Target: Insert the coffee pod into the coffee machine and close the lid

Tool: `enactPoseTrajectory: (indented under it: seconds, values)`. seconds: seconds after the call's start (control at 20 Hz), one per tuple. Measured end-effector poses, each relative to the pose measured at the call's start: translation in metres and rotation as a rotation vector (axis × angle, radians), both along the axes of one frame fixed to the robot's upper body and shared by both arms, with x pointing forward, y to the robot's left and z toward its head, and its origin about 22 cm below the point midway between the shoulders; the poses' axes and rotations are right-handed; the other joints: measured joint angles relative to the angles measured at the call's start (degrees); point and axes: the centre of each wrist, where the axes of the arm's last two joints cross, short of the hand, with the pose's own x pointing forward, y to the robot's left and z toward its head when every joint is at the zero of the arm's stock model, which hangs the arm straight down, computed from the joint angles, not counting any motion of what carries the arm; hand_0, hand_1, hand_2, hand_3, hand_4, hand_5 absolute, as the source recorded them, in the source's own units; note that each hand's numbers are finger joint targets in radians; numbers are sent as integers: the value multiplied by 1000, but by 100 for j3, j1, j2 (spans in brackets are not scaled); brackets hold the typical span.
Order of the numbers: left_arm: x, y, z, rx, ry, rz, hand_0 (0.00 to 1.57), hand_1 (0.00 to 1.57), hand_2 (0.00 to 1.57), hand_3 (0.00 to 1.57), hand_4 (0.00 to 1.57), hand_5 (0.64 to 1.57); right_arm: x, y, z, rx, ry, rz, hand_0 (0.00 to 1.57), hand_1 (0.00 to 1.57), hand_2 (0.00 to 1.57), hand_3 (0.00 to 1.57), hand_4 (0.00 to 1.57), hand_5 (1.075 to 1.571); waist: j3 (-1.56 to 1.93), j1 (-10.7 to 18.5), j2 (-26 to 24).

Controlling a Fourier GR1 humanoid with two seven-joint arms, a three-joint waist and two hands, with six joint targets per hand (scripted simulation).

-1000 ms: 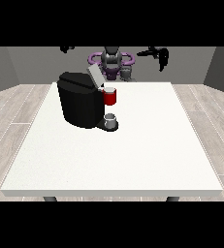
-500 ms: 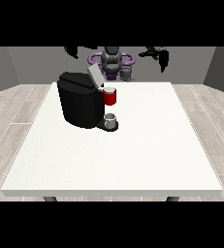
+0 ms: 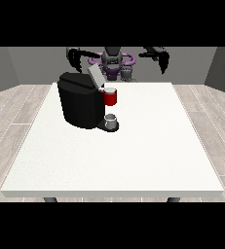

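Note:
The black coffee machine stands on the left half of the white table. Its grey lid is tilted up and open. A red pod holder sticks out of its front, above a small grey cup on the machine's base. A grey part of the robot's lower body shows behind the table's far edge. The hand at the view's left and the hand at the view's right hang raised behind the far edge, fingers pointing down, holding nothing.
The robot's torso is behind the table's far edge, centred. Wide bare table surface lies to the right of the machine and in front of it.
The hand at the view's left has shifted inward and clearly lower; the hand at the view's right has only sunk slightly. The machine and its lid have not moved.

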Motion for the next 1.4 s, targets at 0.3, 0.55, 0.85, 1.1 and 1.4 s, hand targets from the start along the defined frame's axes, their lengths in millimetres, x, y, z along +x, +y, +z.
enactPoseTrajectory:
  seconds: [0.3, 0.55, 0.85, 1.1, 1.4]
  values:
    - [-11, 18, 8, 18, -23, 33, 0, 0, 0, 0, 0, 1571, 17, 5, 12, -5, -21, 29, 0, 0, 0, 0, 0, 1571, -1, -127, 310]
    - [-17, 24, 16, 31, -49, 50, 0, 0, 0, 0, 0, 1571, 27, 16, 12, -39, -36, 59, 0, 0, 0, 0, 0, 1571, -3, -162, 451]
    - [-18, 33, 26, 26, -72, 82, 0, 0, 0, 0, 0, 1571, 36, 26, 17, -56, -71, 83, 0, 0, 0, 0, 40, 1571, -18, -263, 564]
    - [-16, 30, 30, 37, -84, 81, 0, 0, 0, 0, 0, 1571, 46, 35, 27, -69, -87, 90, 0, 0, 0, 0, 0, 1571, -22, -253, 695]
    - [-19, 33, 26, 49, -89, 96, 0, 0, 0, 0, 0, 1571, 52, 47, 34, -68, -120, 112, 0, 0, 0, 0, 0, 1571, -16, -255, 756]
